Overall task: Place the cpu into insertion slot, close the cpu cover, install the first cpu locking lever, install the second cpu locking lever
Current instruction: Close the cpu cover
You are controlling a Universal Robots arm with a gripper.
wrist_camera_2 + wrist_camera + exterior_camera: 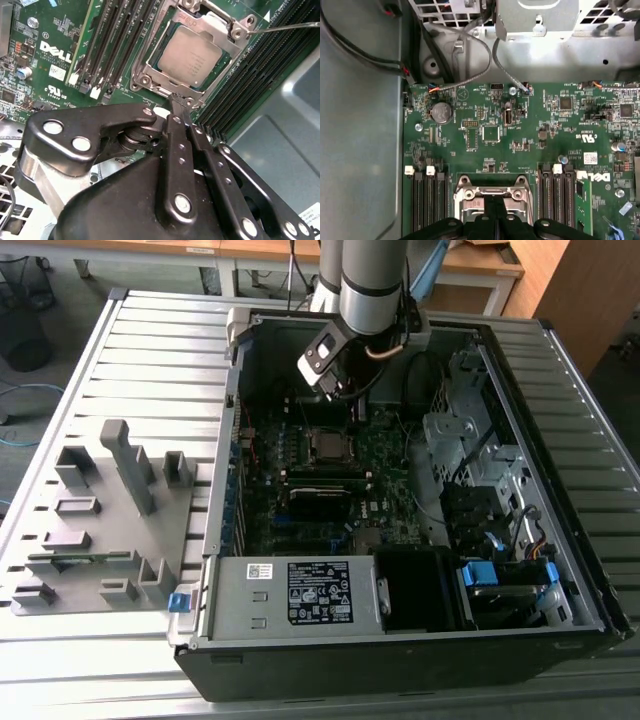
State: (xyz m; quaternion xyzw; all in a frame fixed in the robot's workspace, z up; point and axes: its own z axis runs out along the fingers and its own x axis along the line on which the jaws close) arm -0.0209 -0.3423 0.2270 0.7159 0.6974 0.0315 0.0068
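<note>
The cpu (190, 54) lies flat in its socket on the green motherboard (55, 30), its dull silver top showing through the window of the cpu cover (150, 70), which lies down around it. The gripper (178, 102) has its black fingers (176, 150) pressed together with nothing visible between them, the tips touching the cover's near edge. In the second wrist view a thin locking lever (285, 26) juts from one corner of the socket out over the black memory slots (250, 75).

In the first wrist view the socket's frame is partly covered by the gripper (495, 222), and the board beyond it carries a coin battery (441, 112) and thin cables (470, 82).

The exterior view places the cpu (328, 445) mid-board inside the open computer case (560, 490), with the arm (372, 285) descending above it. A power supply (290, 592) closes the case's near side. A grey fixture (110, 510) rests on the slatted tabletop (150, 340) at the exterior view's left.
</note>
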